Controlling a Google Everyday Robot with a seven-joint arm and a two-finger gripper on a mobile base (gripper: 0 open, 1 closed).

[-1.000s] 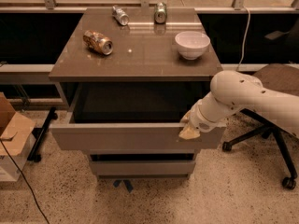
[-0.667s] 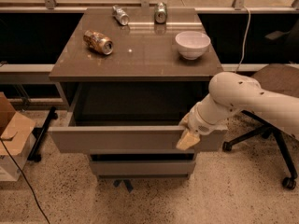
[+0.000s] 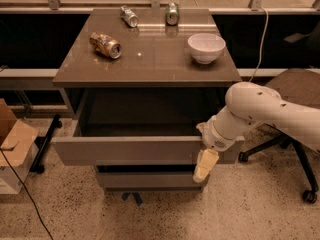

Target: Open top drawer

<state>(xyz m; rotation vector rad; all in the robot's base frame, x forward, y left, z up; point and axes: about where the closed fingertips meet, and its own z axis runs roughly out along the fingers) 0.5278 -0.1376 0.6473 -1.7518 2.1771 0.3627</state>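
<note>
Hand [image 3: 203, 169] at top drawer [image 3: 125, 150] front

White bulbous arm [image 3: 260, 109], cream tool [image 3: 205, 165] below

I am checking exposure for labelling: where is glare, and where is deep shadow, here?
Camera view: pale glare on the cabinet top near its far edge; the top drawer in deep shadow inside; the gripper, at the drawer front's right end, plainly lit.
</note>
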